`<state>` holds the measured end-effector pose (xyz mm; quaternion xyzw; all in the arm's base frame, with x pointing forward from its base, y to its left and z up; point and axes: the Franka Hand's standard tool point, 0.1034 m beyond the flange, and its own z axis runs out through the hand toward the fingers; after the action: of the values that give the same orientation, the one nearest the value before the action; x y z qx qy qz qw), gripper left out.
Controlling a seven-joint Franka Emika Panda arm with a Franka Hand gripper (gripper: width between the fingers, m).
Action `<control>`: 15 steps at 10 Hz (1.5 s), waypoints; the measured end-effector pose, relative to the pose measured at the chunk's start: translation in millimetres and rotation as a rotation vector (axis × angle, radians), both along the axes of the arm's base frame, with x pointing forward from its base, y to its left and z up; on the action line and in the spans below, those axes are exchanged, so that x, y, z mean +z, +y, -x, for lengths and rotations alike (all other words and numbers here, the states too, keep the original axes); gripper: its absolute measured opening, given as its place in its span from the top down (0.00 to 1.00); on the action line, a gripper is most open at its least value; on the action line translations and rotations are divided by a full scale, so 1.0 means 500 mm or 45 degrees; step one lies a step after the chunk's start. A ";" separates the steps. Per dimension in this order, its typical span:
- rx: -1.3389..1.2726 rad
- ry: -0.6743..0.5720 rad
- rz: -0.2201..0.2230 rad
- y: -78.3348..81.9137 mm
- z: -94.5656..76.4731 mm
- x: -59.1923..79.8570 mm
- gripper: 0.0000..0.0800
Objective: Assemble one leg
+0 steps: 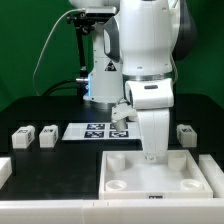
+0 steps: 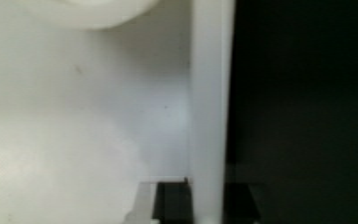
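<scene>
Lying apart from claw [image 1: 152,157]: leg [image 1: 185,133].

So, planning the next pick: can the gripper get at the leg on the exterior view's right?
Probably yes: that leg stands alone, with nothing over or against it. The gripper is low at the white tray and would have to lift first.

The arm [image 1: 150,95] comes down on the back wall of the tray piece [image 1: 205,185], and its claw [image 1: 152,156] blocks that wall's middle. Behind the tray, toward the exterior view's left, lies the marker board [image 1: 85,130]. Farther that way stand the inner leg [image 1: 47,135] and the outer leg [image 1: 22,137], close together. The right leg [image 1: 185,132] sits behind the tray's right corner. The bare tabletop [image 1: 60,165] left of the tray offers open passage, as does the tray's floor in front of the claw.
</scene>
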<state>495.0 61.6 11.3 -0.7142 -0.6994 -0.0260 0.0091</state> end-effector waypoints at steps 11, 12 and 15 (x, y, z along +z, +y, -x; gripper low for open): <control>-0.054 -0.008 -0.001 -0.006 -0.002 0.006 0.19; -0.057 -0.014 0.001 -0.006 0.000 0.015 0.19; -0.140 -0.061 0.015 -0.007 0.029 0.091 0.19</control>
<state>480.6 58.3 56.8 -0.7508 -0.6592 -0.0393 -0.0134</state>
